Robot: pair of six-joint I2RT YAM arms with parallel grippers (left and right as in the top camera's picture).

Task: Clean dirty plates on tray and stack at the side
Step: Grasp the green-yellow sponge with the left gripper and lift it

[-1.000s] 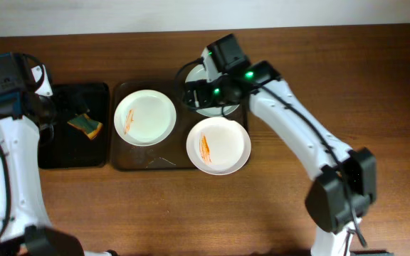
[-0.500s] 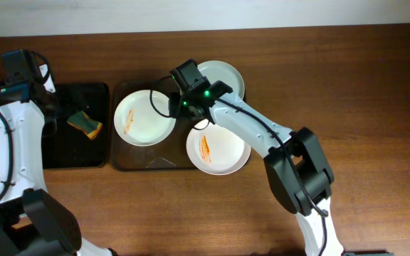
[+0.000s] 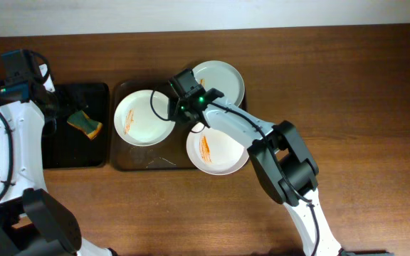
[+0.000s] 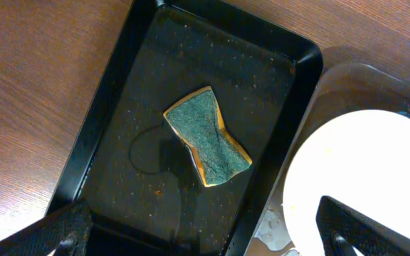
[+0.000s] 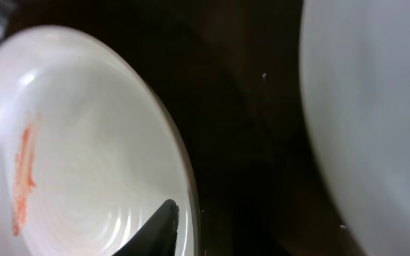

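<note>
Pretty plain setup: a dark brown wooden table (image 3: 376,85), grain running lengthwise, under soft even light. Along its far edge there's a pale strip (image 3: 191,14), wall or floor, can't tell.

The brown worktop (image 3: 361,78) shows matt wood grain, the black rectangular tray (image 4: 212,64) looks like speckled, faintly shiny plastic, the green-topped yellow sponge (image 4: 208,135) is coarse and fibrous, and the white round plate (image 5: 84,142) is smooth and glossy.

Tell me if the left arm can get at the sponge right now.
Probably yes. The sponge lies alone in the black tray with nothing on it, and the left gripper hangs open above it.
</note>
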